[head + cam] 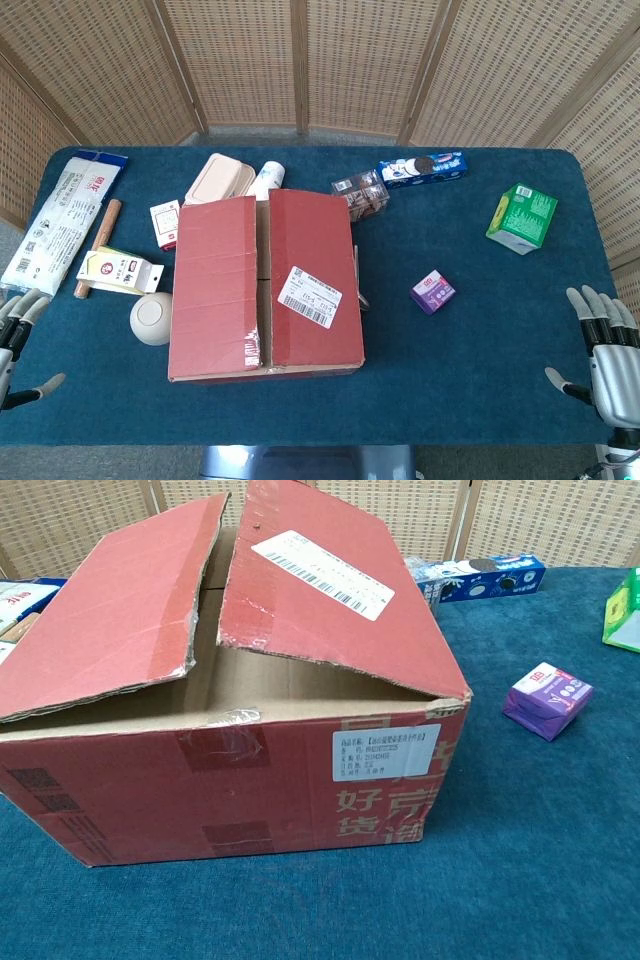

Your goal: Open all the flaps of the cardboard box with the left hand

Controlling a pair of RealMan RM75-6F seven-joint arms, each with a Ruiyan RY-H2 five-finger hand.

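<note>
Red cardboard box (265, 285); both top flaps slightly ajar (white label).

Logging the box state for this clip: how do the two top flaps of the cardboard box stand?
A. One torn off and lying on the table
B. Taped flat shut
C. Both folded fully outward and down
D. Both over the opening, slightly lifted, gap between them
D: the chest view shows both flaps of the cardboard box tilted up over the opening with a gap between them, neither hand touching it.
</note>
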